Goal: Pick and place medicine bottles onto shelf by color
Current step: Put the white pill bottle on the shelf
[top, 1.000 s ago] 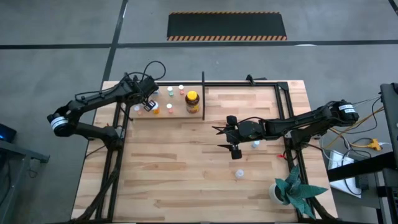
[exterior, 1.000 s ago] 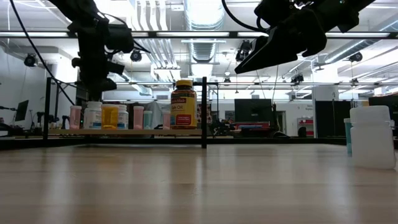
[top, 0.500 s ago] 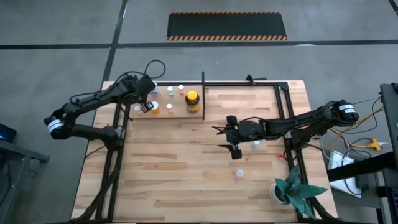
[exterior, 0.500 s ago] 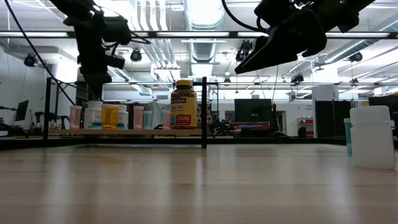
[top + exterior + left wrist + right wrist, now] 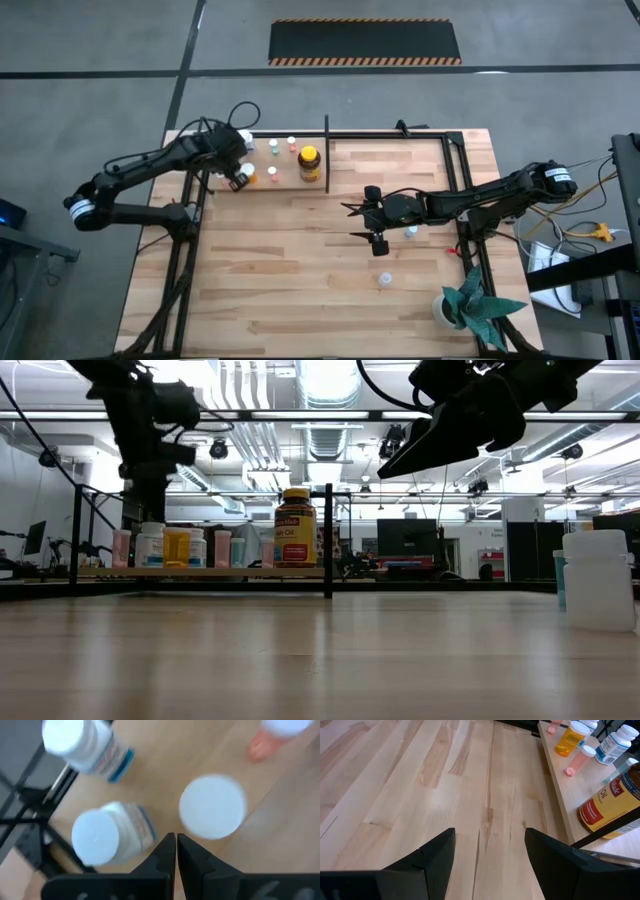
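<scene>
the medicine bottles (image 5: 165,547) stand in two loose rows on the shelf (image 5: 262,178) in the upper left of the high view, with the amber jar (image 5: 309,162) beside the black divider post (image 5: 328,540). two more small bottles sit loose on the table: one (image 5: 384,280) at lower centre-right, one (image 5: 411,233) by the right arm. the left gripper (image 5: 238,176) hangs over the shelf's left end, fingers pressed together, holding nothing. the right gripper (image 5: 358,222) sits mid-table, jaws spread wide and empty. a potted plant (image 5: 470,303) stands at lower right.

Robotics lab, exposed ceiling ducts (image 5: 320,435), strip lights, monitors (image 5: 405,538), hazard-striped floor mat (image 5: 365,42)
</scene>
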`<state>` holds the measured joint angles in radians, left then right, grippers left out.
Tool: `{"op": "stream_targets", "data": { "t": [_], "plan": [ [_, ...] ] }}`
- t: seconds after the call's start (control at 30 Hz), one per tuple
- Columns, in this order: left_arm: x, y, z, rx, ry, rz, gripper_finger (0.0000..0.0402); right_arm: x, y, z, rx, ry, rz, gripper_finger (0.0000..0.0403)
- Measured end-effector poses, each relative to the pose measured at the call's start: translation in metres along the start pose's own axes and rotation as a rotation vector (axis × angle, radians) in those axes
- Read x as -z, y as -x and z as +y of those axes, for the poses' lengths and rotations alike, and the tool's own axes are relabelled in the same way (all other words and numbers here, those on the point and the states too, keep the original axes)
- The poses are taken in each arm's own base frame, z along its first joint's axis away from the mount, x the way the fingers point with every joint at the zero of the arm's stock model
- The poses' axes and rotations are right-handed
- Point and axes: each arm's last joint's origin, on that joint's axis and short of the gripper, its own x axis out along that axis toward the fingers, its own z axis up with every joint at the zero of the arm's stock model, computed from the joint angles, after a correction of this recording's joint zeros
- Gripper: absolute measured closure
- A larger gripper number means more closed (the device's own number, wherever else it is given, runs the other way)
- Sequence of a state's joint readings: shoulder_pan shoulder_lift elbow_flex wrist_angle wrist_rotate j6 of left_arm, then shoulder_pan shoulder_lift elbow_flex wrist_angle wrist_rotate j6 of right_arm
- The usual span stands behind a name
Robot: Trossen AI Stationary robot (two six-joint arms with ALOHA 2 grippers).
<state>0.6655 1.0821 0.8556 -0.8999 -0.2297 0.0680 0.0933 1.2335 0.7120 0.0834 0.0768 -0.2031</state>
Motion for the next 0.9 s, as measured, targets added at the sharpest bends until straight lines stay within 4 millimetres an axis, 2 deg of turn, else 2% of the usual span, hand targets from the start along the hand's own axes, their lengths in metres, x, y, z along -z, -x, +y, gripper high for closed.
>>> {"op": "stream_targets", "data": {
  "t": [0.27,0.43,0.6,0.8,0.9],
  "plan": [
    [0.006,-0.024,0.001,-0.245,-0.029,0.124,0.0401,0.000,0.000,0.000,0.000,-0.001,-0.001,0.0172],
    [0.005,-0.027,0.001,-0.272,-0.039,0.143,0.0401,0.000,0.000,0.000,0.000,-0.001,-0.001,0.0172],
    [0.000,-0.019,0.002,-0.247,-0.022,0.100,0.0402,0.000,0.000,0.000,0.001,0.001,-0.001,0.0172],
    [-0.014,0.003,0.009,-0.255,0.047,-0.009,0.0402,0.000,0.000,0.000,0.002,0.005,-0.001,0.0172],
    [-0.017,0.006,0.015,-0.266,0.076,-0.031,0.0402,0.000,0.000,0.000,0.002,0.006,-0.001,0.0172]
  ]
}}
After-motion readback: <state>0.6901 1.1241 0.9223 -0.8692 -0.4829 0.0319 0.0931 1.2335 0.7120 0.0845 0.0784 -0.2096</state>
